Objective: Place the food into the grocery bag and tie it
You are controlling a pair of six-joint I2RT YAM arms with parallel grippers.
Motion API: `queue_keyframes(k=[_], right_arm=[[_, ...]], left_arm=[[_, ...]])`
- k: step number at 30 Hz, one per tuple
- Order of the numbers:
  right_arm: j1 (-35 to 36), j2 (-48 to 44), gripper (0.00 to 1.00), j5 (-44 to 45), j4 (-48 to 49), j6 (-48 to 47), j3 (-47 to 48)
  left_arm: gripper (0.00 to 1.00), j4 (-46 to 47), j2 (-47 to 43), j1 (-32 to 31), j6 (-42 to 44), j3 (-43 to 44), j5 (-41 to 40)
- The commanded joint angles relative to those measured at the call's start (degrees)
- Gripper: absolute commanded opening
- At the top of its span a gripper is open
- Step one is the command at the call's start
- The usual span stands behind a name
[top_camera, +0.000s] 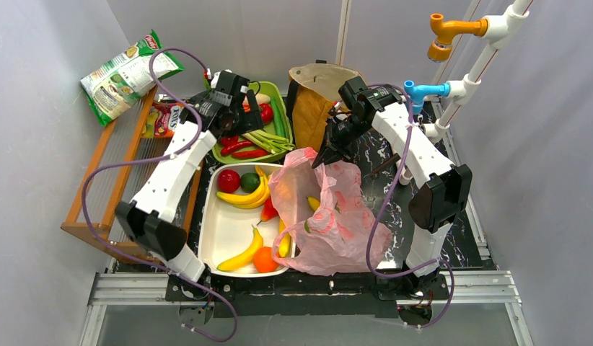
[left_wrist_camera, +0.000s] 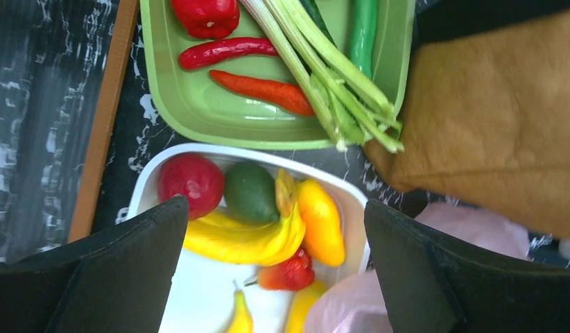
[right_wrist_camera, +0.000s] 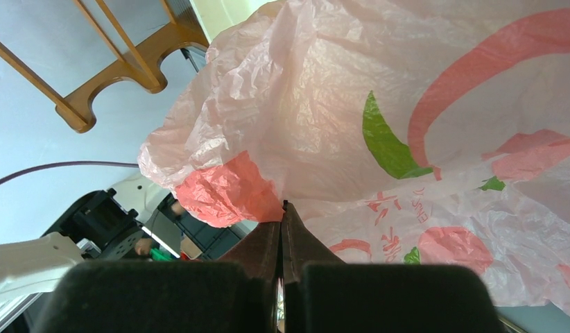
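The pink grocery bag (top_camera: 337, 223) is pinched at its top edge by the right gripper (right_wrist_camera: 282, 232), fingers fully closed on the plastic, and it's slumped against the white tray (top_camera: 218, 234). The left gripper (left_wrist_camera: 274, 208) is held wide open and empty above the tray's far end. Most of the food (top_camera: 243, 194) is piled in the tray, and one yellow piece is seen through the bag.

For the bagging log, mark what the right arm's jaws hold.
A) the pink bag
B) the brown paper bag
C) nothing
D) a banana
A: in the right wrist view, the jaws of the right arm are pressed shut on a fold of the pink bag.
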Motion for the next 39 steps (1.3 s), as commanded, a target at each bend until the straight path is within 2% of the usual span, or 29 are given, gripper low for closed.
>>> queue_keyframes(k=[1,6,9,17,24,26,30,35,39], right_arm=[[-0.5,-1.8,0.01,-1.0,0.2,-0.3,-0.4],[-0.6,-2.3,0.01,-1.3,0.6,-0.5,-1.3],[-0.6,-2.0,0.01,-1.7,0.7,-0.5,-0.9],[-1.4,1.1,0.01,-1.9,-0.8,-2.9,2.3],[-2.6,3.9,0.01,-2.9,-1.2,-4.6,5.5],[-2.9,5.0,0.01,-2.9,-1.6,-5.2,7.2],[-3.7,8.0,0.01,-4.8,-2.4,-6.1,10.8],[-5.3,10.6,0.01,-6.5,-4.7,-6.0,16.4],[-6.4,10.9,0.01,-5.8,-6.4,-6.4,16.9]], left_arm=[[0.98,-2.8,6.2,2.5,-10.0,6.5,-1.3],[0.98,-5.9,15.1,3.0,-11.0,15.9,-5.8],[0.98,-6.1,19.1,3.6,-9.4,18.0,-8.7],[0.98,-3.0,25.5,7.7,-6.1,17.9,-6.2],[0.98,14.1,26.2,8.5,8.5,10.3,-6.3],[0.98,17.6,26.1,9.7,10.0,8.3,-4.4],[0.97,17.4,27.8,12.4,11.4,10.1,-0.3],[0.98,16.7,30.5,15.2,14.5,12.3,0.8],[0.97,16.7,31.4,16.8,15.2,11.0,1.0]])
